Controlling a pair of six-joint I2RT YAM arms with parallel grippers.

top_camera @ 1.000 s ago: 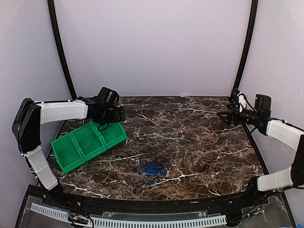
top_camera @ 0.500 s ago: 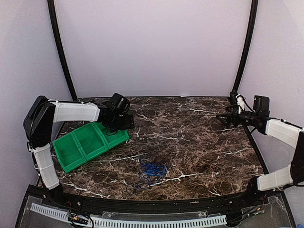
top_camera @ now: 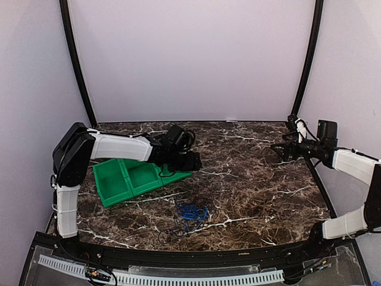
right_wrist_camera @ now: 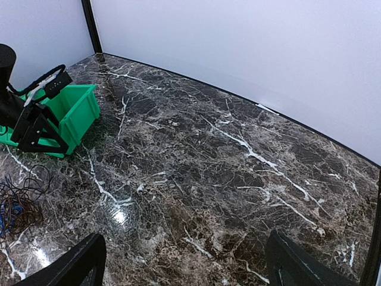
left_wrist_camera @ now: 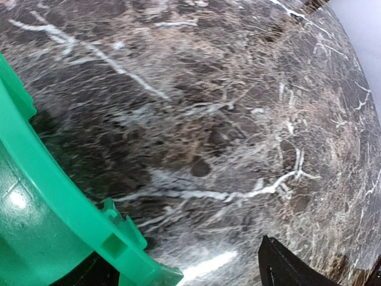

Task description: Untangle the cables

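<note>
Top external view showed the left gripper [top_camera: 178, 165] spread wide at the end wall of the green bin [top_camera: 113, 186], and the right gripper [top_camera: 280, 148] released, empty, above the marble table [top_camera: 256, 185]. The cables [top_camera: 189, 213], a blue-and-black tangle, lay near the table's front edge, well apart from both.

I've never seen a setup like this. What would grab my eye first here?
The bright green bin on the left of the dark marble table, with the left end effector at its right end. Then the small tangle of blue and black cables lying loose near the table's front edge, about mid-width.
</note>
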